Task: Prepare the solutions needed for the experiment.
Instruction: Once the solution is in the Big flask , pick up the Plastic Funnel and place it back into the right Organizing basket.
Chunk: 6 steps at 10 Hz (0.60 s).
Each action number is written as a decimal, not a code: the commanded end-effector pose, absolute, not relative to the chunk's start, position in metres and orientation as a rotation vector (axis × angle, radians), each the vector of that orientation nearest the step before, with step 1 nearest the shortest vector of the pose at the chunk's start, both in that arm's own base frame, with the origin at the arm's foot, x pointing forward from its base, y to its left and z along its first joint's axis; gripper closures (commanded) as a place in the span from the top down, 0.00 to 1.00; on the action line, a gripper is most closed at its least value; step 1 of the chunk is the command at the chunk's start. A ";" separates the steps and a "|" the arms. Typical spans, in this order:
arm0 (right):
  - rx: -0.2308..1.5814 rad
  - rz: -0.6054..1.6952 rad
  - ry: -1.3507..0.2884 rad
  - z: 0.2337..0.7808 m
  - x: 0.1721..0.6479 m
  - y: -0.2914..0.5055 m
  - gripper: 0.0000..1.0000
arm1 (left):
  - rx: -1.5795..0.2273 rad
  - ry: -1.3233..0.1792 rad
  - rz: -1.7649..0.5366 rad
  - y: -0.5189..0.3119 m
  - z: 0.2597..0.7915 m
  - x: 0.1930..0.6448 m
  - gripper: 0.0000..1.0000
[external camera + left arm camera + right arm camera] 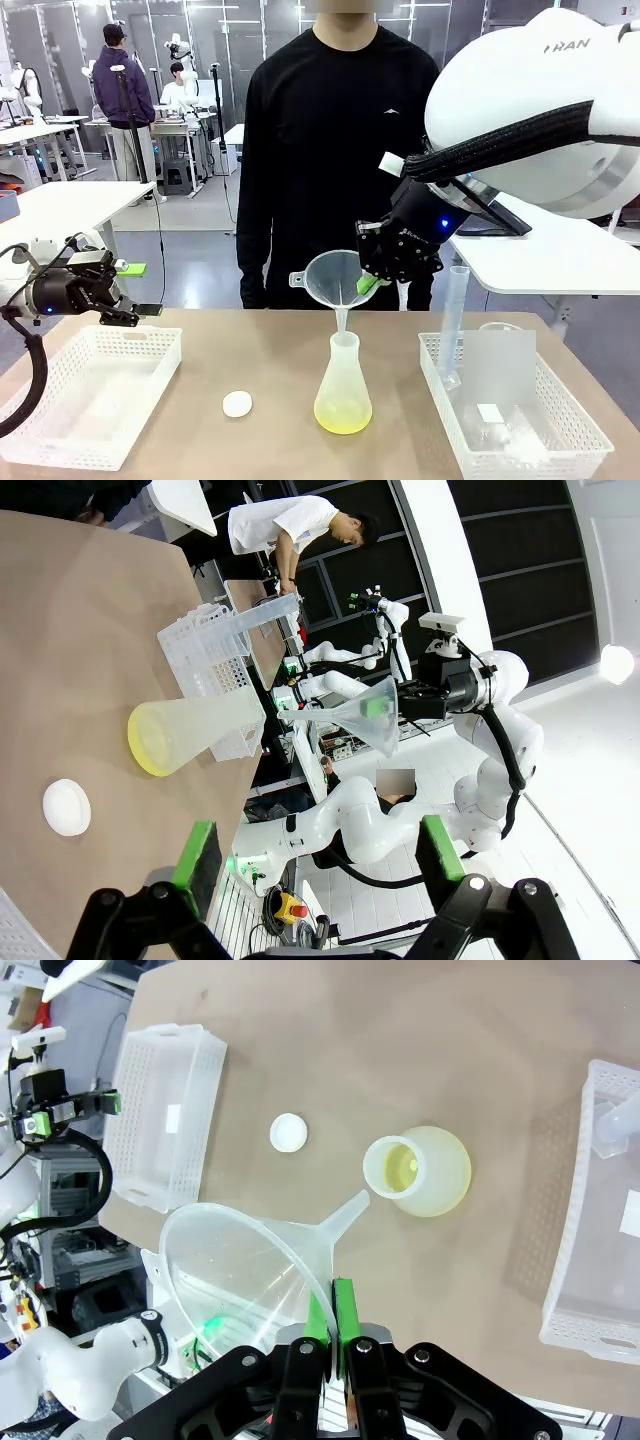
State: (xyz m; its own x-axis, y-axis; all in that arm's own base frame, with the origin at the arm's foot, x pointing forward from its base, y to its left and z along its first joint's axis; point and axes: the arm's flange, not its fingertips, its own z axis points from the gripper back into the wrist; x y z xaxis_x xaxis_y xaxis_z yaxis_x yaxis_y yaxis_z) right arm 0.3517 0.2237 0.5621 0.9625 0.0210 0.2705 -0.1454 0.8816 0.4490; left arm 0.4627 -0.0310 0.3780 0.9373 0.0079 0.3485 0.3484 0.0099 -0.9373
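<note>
A frosted conical flask (343, 375) stands mid-table with the solutions (343, 415), a shallow pale yellow-green layer, at its bottom. My right gripper (370, 286) is shut on the rim of a clear funnel (333, 277) and holds it upright, its spout just over the flask's mouth. From the right wrist, the funnel (250, 1270) sits pinched in the right gripper (330, 1305), with the flask (420, 1168) below. My left gripper (130, 292) hovers open and empty over the left basket. Its wrist view has the left gripper (318, 855), the flask (195, 730) and the funnel (365, 715).
A white basket (95, 400) lies at the left. Another white basket (590, 440) at the right holds a graduated cylinder (455, 320) and other clear labware. A small white disc (237, 403) lies left of the flask. A person in black (330, 150) stands at the far side.
</note>
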 end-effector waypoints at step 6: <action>0.388 -0.037 -0.231 0.579 0.351 0.109 0.00 | -1.549 -0.292 -0.269 -0.031 0.380 0.461 1.00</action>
State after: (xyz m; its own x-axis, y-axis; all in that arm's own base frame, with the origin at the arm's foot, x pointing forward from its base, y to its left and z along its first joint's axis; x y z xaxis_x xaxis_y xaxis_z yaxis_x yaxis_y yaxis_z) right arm 0.3550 0.1282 0.5783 0.9723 -0.0666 0.2239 -0.0287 0.9172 0.3975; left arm 0.4627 -0.0308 0.3780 0.9373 0.0082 0.3485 0.3484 0.0100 -0.9373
